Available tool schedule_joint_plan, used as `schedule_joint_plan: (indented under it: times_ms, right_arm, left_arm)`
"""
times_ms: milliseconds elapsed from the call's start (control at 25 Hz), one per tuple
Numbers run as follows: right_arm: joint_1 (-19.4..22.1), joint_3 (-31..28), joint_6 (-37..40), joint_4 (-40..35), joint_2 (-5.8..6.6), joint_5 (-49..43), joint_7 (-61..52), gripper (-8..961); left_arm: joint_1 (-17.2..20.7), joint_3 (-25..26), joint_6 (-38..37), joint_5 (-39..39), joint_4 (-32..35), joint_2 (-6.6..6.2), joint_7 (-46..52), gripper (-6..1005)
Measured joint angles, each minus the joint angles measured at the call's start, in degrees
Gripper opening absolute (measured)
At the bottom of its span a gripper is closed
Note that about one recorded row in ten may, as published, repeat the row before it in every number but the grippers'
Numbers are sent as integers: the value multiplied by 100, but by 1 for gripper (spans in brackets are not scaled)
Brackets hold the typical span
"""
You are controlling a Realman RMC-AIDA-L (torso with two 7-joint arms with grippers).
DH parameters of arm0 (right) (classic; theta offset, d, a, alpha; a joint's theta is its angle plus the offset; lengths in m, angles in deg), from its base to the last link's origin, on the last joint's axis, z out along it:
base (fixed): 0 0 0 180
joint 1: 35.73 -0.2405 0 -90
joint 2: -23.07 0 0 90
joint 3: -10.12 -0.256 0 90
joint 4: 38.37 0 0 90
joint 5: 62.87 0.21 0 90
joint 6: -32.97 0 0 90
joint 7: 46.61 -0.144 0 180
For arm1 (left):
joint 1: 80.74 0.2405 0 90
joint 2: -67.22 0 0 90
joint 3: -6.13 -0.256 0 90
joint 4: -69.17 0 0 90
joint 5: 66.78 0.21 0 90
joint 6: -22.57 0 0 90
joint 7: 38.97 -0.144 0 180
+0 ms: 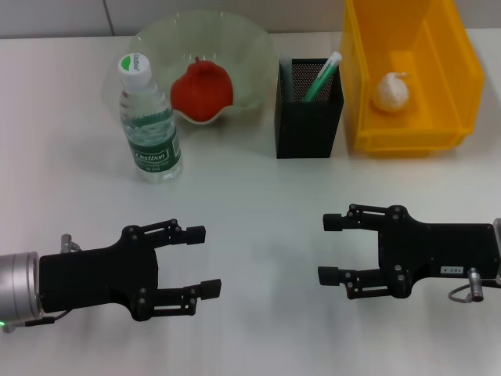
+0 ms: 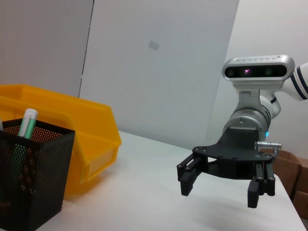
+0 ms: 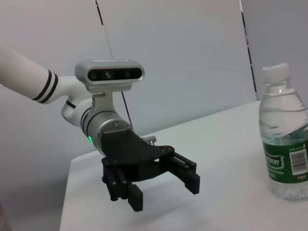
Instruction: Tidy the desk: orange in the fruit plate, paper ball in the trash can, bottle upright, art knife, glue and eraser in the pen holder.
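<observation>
Orange (image 1: 202, 88): in the fruit plate (image 1: 250, 55), at the table's (image 1: 250, 204) far edge. Bottle (image 1: 149, 117): upright, just beside the plate toward the left edge. Pen holder (image 1: 309, 110): mesh, black, by the far edge, a green-and-white pen-shaped item (image 1: 322, 77) standing inside. Paper ball (image 1: 391, 92): in the yellow trash can (image 1: 446, 78), far right corner. Left gripper (image 1: 202, 261): near edge, fingers spread, empty. Right gripper (image 1: 329, 249): near edge, fingers spread, empty.
</observation>
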Motion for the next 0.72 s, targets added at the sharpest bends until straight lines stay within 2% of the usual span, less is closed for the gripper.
schedule_joint_plan:
  times_ms: [720]
  right_arm:
    - [0,-22,6,3,-1,0,0,812]
  left_arm:
    - [0,0,-1,0,21,-2,1,811]
